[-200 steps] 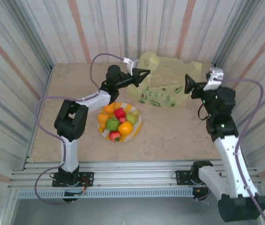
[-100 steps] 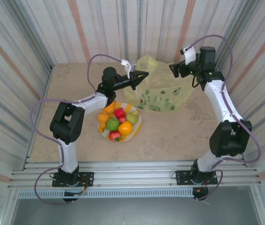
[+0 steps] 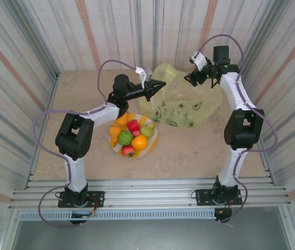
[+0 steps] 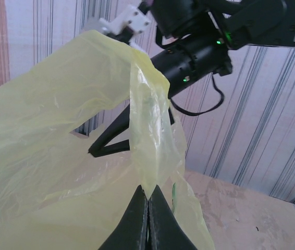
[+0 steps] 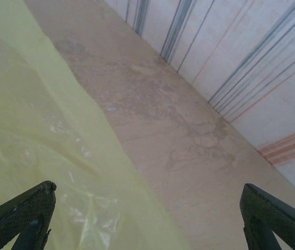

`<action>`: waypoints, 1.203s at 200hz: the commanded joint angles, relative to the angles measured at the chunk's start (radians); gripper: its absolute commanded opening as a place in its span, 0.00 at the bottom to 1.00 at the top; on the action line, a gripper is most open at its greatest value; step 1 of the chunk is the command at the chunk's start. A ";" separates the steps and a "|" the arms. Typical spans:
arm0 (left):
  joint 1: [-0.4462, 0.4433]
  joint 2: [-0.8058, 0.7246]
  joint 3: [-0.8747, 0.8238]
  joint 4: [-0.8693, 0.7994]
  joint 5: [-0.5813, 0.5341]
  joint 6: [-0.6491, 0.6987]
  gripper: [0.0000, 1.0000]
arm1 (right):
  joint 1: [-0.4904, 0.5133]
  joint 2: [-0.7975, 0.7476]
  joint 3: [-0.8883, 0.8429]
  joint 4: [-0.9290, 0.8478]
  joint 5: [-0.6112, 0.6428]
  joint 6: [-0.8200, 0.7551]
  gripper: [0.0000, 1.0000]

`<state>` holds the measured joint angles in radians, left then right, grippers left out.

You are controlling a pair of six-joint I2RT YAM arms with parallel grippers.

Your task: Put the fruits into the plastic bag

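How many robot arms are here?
2. The left arm reaches to the plastic bag, left hand shut on a strip of it; the right arm stretches up the right side, right hand open at the bag.

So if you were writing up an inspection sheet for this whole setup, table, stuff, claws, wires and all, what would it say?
Surface: beige stone-look table, no spills seen.
Job's things: fruits piled on the striped plate; plastic bag lies behind the plate, no fruit seen in it.
Clutter: nothing seen.
Grippers: left gripper shut on a strip of the plastic bag's edge; right gripper wide open over the bag's far side.
Cables: purple cables loop freely off both arms, clear of the fruits.
Surroundings: striped panel walls on three sides; metal rail along the near edge.
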<state>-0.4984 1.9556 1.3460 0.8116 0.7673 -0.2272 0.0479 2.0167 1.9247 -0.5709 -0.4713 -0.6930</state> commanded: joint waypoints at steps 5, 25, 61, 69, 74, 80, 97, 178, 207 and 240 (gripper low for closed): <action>0.005 -0.030 0.019 -0.003 0.026 0.029 0.00 | 0.015 0.084 0.118 -0.138 0.001 -0.101 0.90; 0.004 -0.030 0.020 -0.012 0.030 0.031 0.00 | 0.014 0.152 0.192 -0.187 -0.032 -0.104 0.83; 0.005 -0.041 0.011 -0.020 0.027 0.035 0.00 | 0.019 0.243 0.263 -0.199 -0.070 -0.100 0.64; 0.004 -0.047 0.008 -0.023 0.024 0.039 0.00 | 0.023 0.258 0.276 -0.199 -0.071 -0.095 0.58; 0.005 -0.049 0.005 -0.024 0.023 0.041 0.00 | 0.025 0.267 0.286 -0.199 -0.072 -0.092 0.54; 0.005 -0.054 0.000 -0.025 0.021 0.044 0.00 | 0.026 0.276 0.298 -0.200 -0.072 -0.087 0.49; 0.004 -0.067 -0.011 -0.030 0.010 0.057 0.00 | 0.029 0.283 0.323 -0.209 -0.082 -0.074 0.32; 0.006 -0.163 -0.091 -0.100 -0.343 0.057 0.00 | 0.065 0.002 0.331 -0.363 0.166 0.128 0.00; 0.006 -0.189 -0.117 -0.144 -0.482 0.014 0.00 | 0.160 -0.148 0.230 -0.335 0.421 0.230 0.00; 0.006 -0.179 -0.174 -0.144 -0.557 -0.045 0.00 | 0.268 -0.237 0.063 -0.297 0.622 0.315 0.00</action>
<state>-0.4984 1.8027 1.2251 0.6945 0.3260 -0.2192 0.2649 1.7901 2.0941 -0.8539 -0.0647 -0.4900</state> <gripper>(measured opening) 0.048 0.047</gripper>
